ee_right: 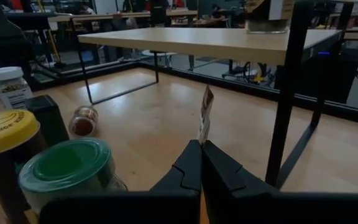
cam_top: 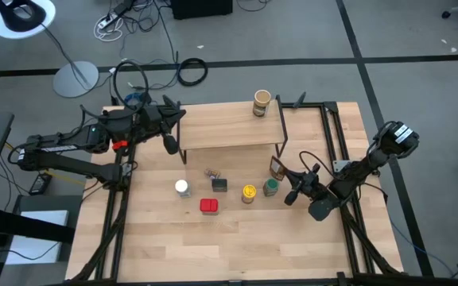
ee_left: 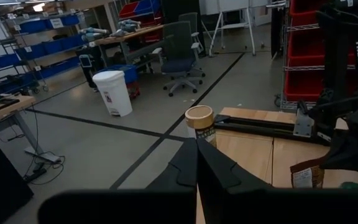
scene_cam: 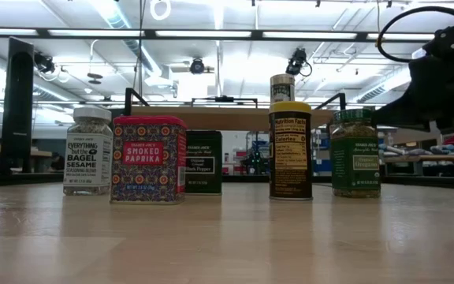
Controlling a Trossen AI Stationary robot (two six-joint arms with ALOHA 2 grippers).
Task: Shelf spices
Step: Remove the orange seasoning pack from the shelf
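The shelf [cam_top: 229, 125] stands at the table's far edge. A tan-lidded brown canister [cam_top: 261, 102] stands upright on its far right corner [ee_left: 199, 122]. On the table in front of the shelf stand the white-lidded jar [cam_top: 181, 187], red tin [cam_top: 208, 206], dark tin [cam_top: 219, 185], yellow-lidded jar [cam_top: 249, 193] and green jar [cam_top: 270, 187]. A small jar [cam_top: 211, 172] lies on its side. A flat brown packet [cam_top: 277, 167] is held in my right gripper's fingertips by the shelf's right leg. My left gripper [cam_top: 169, 144] is shut beside the shelf's left end. My right gripper [cam_top: 293, 195] is shut just right of the green jar [ee_right: 67, 168].
The shelf's thin black leg [ee_right: 288, 93] stands close ahead of my right gripper [ee_right: 201, 165], with the brown packet [ee_right: 205, 115] edge-on in its fingertips. Black frame rails [cam_top: 328, 127] run along the table's right side. Bare wood lies near the table's near edge [cam_top: 229, 254].
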